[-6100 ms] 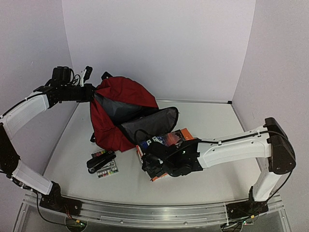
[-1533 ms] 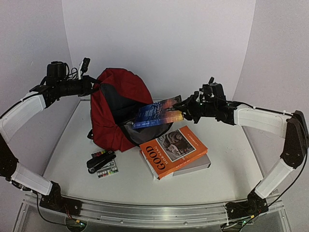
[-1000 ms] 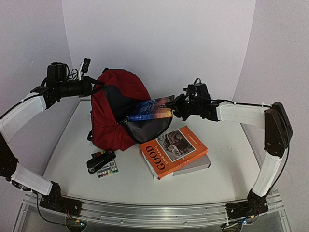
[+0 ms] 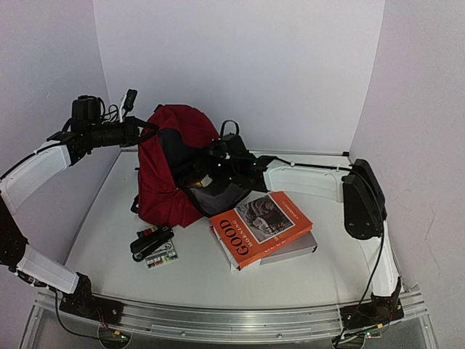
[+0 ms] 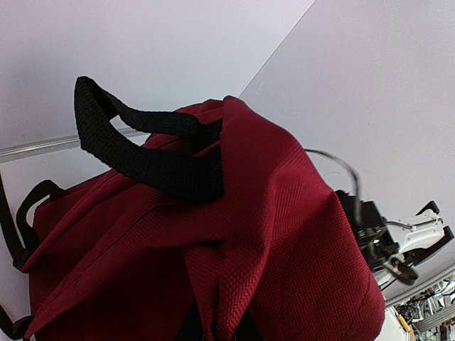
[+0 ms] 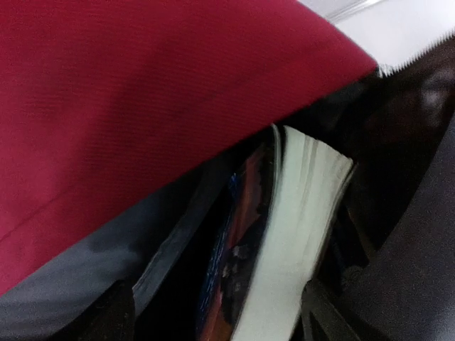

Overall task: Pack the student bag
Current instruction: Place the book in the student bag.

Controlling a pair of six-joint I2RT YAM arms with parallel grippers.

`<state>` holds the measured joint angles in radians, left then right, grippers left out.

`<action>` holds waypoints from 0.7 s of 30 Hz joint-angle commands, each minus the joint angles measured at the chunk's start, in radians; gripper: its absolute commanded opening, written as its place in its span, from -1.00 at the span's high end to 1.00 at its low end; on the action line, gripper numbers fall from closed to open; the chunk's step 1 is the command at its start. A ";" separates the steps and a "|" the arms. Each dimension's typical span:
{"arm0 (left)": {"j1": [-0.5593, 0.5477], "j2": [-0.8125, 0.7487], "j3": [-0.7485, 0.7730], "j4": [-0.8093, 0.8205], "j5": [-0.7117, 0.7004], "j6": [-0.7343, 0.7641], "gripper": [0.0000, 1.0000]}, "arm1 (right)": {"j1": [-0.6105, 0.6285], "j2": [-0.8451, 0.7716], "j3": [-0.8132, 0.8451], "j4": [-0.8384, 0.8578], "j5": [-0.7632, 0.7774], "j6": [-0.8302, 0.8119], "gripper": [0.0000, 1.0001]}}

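Observation:
The dark red student bag (image 4: 171, 167) stands at the back left, its grey-lined mouth facing right. My left gripper (image 4: 139, 131) is shut on a pinch of its top fabric (image 5: 217, 312) below the black carry handle (image 5: 149, 160) and holds it up. My right gripper (image 4: 209, 166) reaches into the mouth. In the right wrist view a blue-and-orange-covered book (image 6: 298, 234) stands inside the bag between my fingers (image 6: 106, 316). The jaws look spread, with a dark gap between the left finger and the cover. The book is blurred.
An orange book marked GOOD (image 4: 261, 222) lies on a grey book (image 4: 294, 251) right of the bag. A black stapler (image 4: 151, 242) and a small box of coloured pieces (image 4: 161, 256) lie in front of the bag. Walls close off the back and both sides.
My right arm carried the blue book left from above the table into the bag's mouth; the book is now hidden inside in the top view. My left gripper kept holding the bag's top.

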<state>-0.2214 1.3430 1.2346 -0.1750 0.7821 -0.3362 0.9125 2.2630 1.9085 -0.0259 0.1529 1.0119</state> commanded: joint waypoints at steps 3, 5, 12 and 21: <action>0.006 -0.042 0.004 0.064 -0.016 0.043 1.00 | 0.001 -0.364 -0.160 0.005 0.115 -0.246 -0.78; 0.005 -0.046 0.003 0.056 -0.029 0.051 1.00 | 0.001 -0.440 -0.259 0.000 0.177 -0.249 -0.86; 0.005 -0.046 0.004 0.042 -0.044 0.065 1.00 | 0.001 -0.503 -0.447 0.000 0.146 -0.198 -0.97; 0.005 -0.051 0.002 0.034 -0.048 0.072 1.00 | 0.001 -0.402 -0.487 0.016 0.034 -0.078 -0.73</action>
<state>-0.2218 1.3418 1.2297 -0.1913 0.7512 -0.2872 0.9108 1.8294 1.4173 -0.0206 0.2412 0.8717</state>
